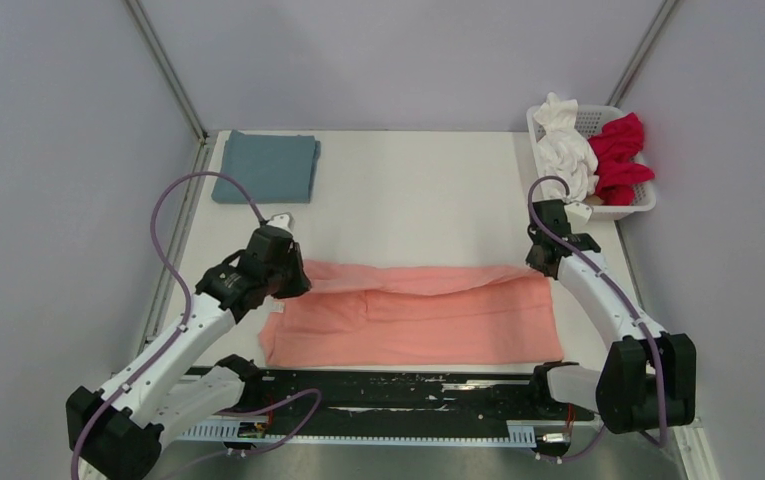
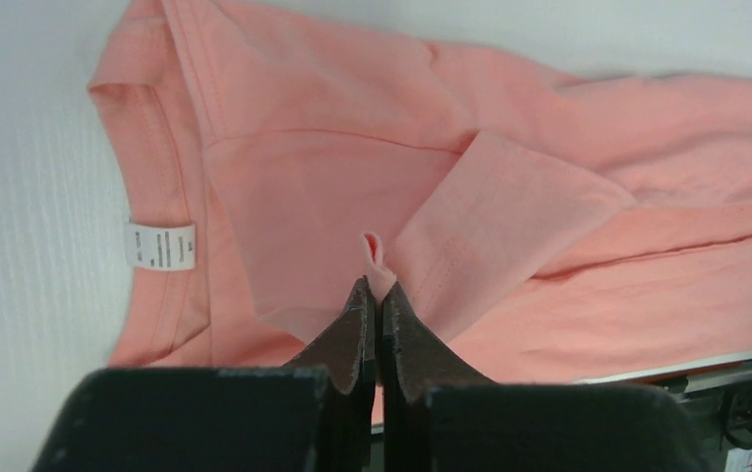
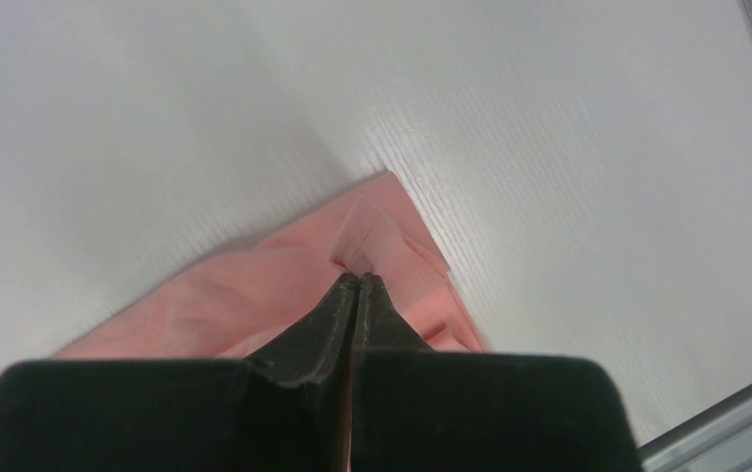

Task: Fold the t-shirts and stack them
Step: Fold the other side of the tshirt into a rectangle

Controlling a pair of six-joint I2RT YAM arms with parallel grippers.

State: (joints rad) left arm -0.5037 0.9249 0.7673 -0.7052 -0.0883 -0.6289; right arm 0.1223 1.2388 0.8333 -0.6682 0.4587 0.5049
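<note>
A salmon-pink t-shirt [image 1: 413, 315] lies spread across the near middle of the table, its far edge partly folded over. My left gripper [image 1: 293, 285] is shut on a pinch of the pink cloth at the shirt's left end, near the sleeve [image 2: 494, 221] and collar label [image 2: 159, 246]. My right gripper [image 1: 541, 262] is shut on the shirt's far right corner [image 3: 376, 236]. A folded blue-grey t-shirt [image 1: 266, 166] lies at the far left. A white t-shirt [image 1: 566, 148] and a crimson t-shirt [image 1: 621, 155] sit crumpled in the basket.
The white lattice basket [image 1: 640, 205] stands at the far right corner. A black rail [image 1: 388, 395] runs along the near edge between the arm bases. Grey walls enclose the table on the left, back and right.
</note>
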